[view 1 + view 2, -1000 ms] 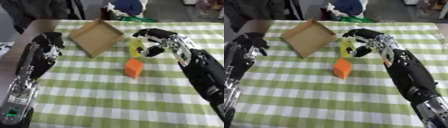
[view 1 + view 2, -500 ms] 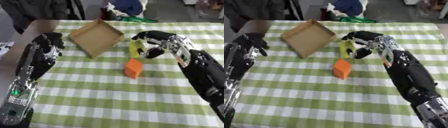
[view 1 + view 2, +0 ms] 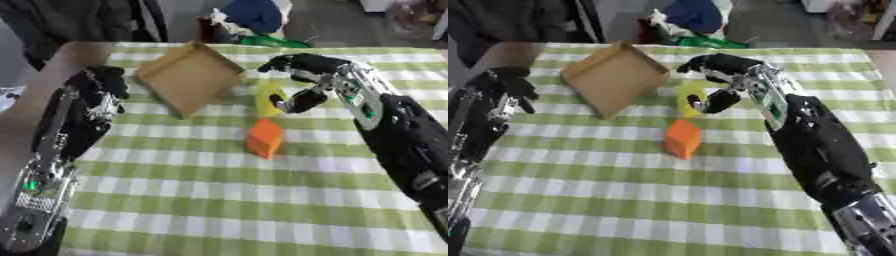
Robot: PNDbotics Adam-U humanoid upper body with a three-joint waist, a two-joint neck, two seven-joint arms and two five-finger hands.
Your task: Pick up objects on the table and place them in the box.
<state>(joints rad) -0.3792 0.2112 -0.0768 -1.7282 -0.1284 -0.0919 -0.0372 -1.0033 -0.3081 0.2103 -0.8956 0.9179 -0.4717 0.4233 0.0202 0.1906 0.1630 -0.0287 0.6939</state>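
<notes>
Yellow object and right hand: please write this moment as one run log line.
right hand: open, fingertips at yellow object | orange block: on table, untouched | box: tilted, holds nothing visible | left hand: idle beside box

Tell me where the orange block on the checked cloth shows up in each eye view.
Left eye view: orange block, just right of centre.
Right eye view: orange block, about centre.
Shared landmark: the yellow object at the right robot hand, directly behind the block; brown cardboard box further left.
</notes>
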